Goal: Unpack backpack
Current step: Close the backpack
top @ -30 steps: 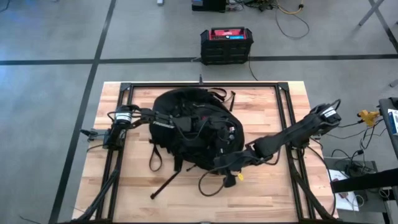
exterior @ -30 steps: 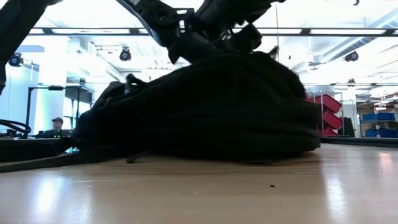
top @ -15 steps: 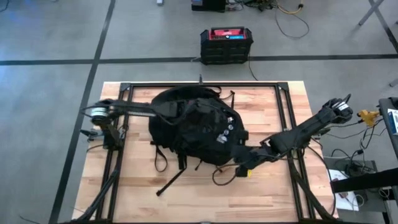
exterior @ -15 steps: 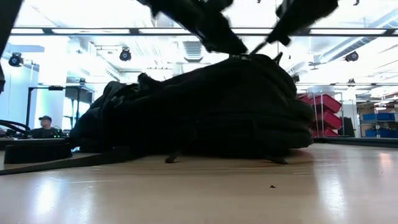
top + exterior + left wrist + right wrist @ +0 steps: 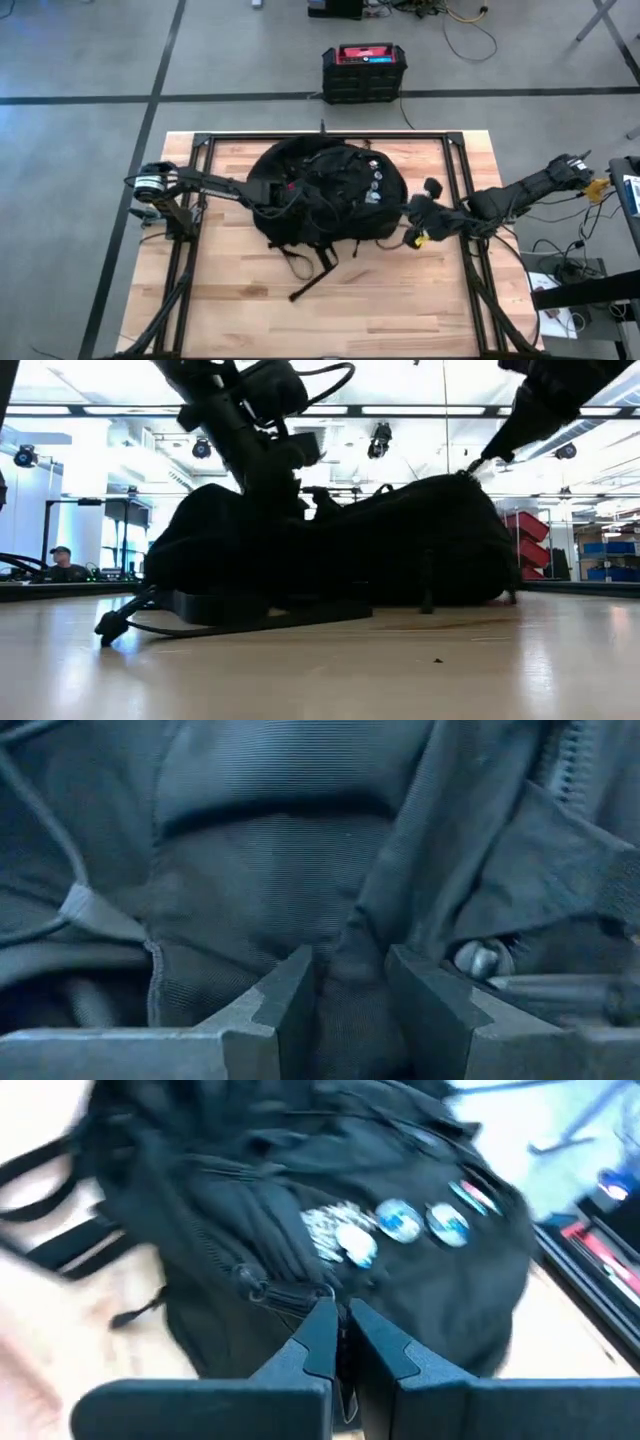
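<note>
The black backpack [image 5: 325, 195] lies on the wooden table toward its far edge, its round patches [image 5: 375, 180] facing up and its straps [image 5: 312, 272] trailing on the wood toward the near edge. My left gripper [image 5: 272, 196] is at the backpack's left side, part open over its fabric [image 5: 350, 982]. My right gripper [image 5: 408, 213] is at the backpack's right side, near the patches [image 5: 400, 1220], shut on a thin dark tab [image 5: 340, 1320]. In the low view the backpack [image 5: 340, 550] rests flat with both arms coming down onto it. My left gripper is part open at the backpack's black outer fabric [image 5: 352, 945], coming from the table's left. The backpack's underside stays on the table. My right gripper pinches a thin dark tab at the end of the zipper line [image 5: 330, 1292] between its fingertips [image 5: 318, 1325], coming from the table's right, slanting down. The backpack lies on the table below it.
A black crate with a red top [image 5: 364, 72] stands on the floor beyond the far edge. Black frame rails [image 5: 455, 175] run along the table's sides. Bare wood [image 5: 330, 315] lies toward the near edge. A person [image 5: 65, 565] sits far behind in the room.
The backpack has been dragged and turned toward the table's far and right side, its patches ending farther from the near edge and its straps sliding along behind. My right gripper has moved right and toward the far edge with it. My left arm has shifted toward the table's left side.
</note>
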Controlling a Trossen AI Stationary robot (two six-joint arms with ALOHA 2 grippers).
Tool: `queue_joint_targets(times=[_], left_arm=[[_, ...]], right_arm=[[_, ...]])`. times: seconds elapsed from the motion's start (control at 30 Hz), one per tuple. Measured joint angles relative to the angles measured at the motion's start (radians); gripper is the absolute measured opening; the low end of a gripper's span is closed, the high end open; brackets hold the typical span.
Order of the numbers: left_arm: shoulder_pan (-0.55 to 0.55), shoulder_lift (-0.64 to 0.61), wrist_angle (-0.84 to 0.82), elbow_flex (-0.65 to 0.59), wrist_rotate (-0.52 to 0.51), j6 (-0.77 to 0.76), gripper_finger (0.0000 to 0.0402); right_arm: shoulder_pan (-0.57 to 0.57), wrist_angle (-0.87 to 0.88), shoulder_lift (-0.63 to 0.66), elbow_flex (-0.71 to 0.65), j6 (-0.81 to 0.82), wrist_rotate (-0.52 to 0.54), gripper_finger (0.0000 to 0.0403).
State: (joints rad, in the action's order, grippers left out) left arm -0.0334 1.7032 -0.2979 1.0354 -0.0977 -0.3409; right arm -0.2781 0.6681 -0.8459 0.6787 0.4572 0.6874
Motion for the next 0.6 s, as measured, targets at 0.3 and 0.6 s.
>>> queue_joint_targets(times=[0.3,0.6], left_arm=[[-0.03,-0.01,0.013,0.264,-0.056,0.115,0.0119],[0.18,0.352,0.022,0.657,0.142,0.366,0.0119]], right_arm=[[0.07,-0.081,-0.039,-0.05,-0.022,0.003,0.0],[0.067,-0.094,0.008,-0.042,-0.066,-0.02,0.0]])
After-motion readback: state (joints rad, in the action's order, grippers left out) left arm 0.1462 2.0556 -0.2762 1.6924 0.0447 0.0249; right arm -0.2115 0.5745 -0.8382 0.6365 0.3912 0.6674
